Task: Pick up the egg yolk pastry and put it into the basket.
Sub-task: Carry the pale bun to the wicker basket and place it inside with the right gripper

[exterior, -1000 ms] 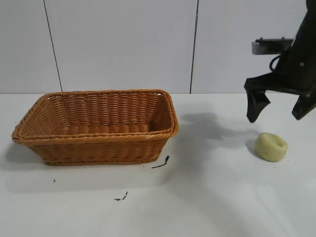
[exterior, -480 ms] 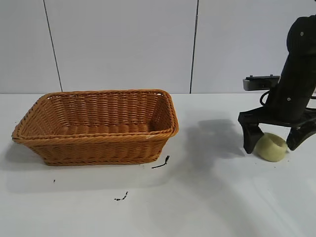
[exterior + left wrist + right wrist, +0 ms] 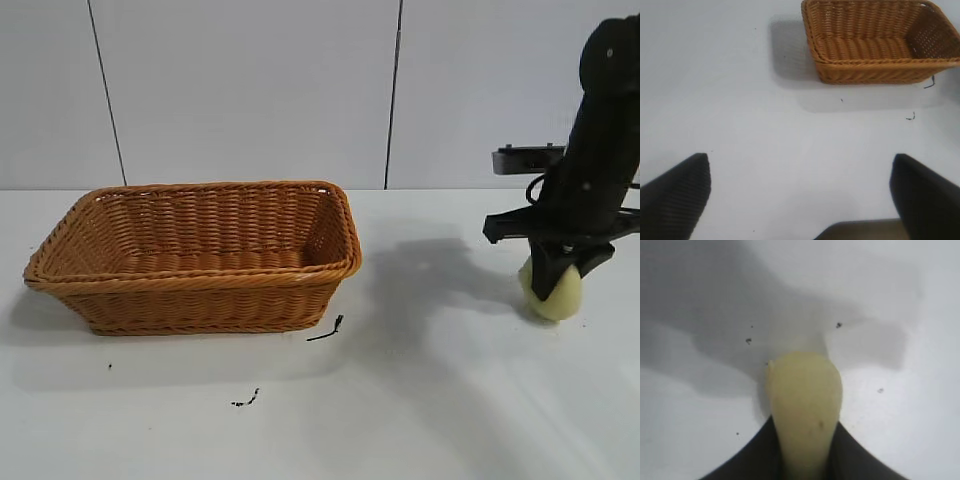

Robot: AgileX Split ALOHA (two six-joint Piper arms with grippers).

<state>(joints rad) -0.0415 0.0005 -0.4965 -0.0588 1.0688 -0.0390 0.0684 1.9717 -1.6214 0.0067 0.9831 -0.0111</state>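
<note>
The egg yolk pastry (image 3: 552, 292), a small rounded pale yellow-green matte lump, sits pinched between the narrowed black fingers of the right gripper (image 3: 551, 283) at about three o'clock of the table (image 3: 420, 400), squeezed narrow in the right wrist view. A second ago that gripper hung spread wide above the pastry lying free; now it is clamped on it. The orange-brown woven wicker basket (image 3: 200, 290) stands well apart at nine o'clock across bare white table, and the left gripper (image 3: 800, 200) hangs spread wide.

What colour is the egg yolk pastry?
Pale yellow-green; the egg yolk pastry shows best in the right wrist view.

Bare table (image 3: 450, 400) between pastry (image 3: 556, 296) and basket (image 3: 200, 255), basket interior open
</note>
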